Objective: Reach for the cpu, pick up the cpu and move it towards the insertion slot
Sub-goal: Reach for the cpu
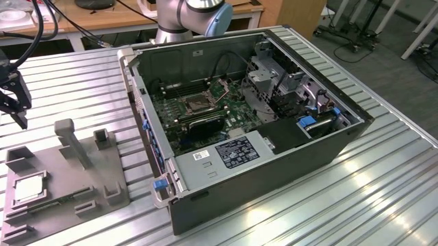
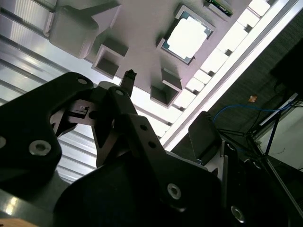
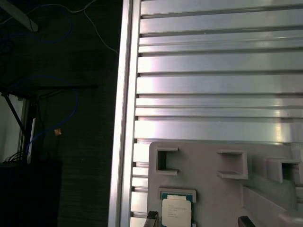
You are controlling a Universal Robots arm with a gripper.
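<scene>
the claw [image 1: 15,114] hangs at the exterior view's left edge, above the counter [image 1: 383,195] and close to the far end of the grey tray [image 1: 68,179]. it touches nothing. in the first wrist view its two fingertips [image 3: 151,216] stand apart with nothing between them, so the claw is open and empty.

the cpu [image 1: 27,188] lies flat in a square recess of the tray, near the tray's side at the exterior view's left, with its pale metal face up. in the first wrist view the cpu [image 3: 176,210] shows below the claw, closer to one fingertip than to the other, and it is not touched. in the second wrist view the cpu [image 2: 187,37] looks bright in its recess, a little beyond the dark tip of one finger [image 2: 129,74].

the slot [image 1: 195,105] is a square socket with a metal frame and a dark centre. it sits on the green board inside the open black case [image 1: 274,174]. the case lies on its side on the counter, at the exterior view's right of the tray. the slot and the cpu are well apart. the arm's base [image 1: 184,15] stands behind the case.
</scene>
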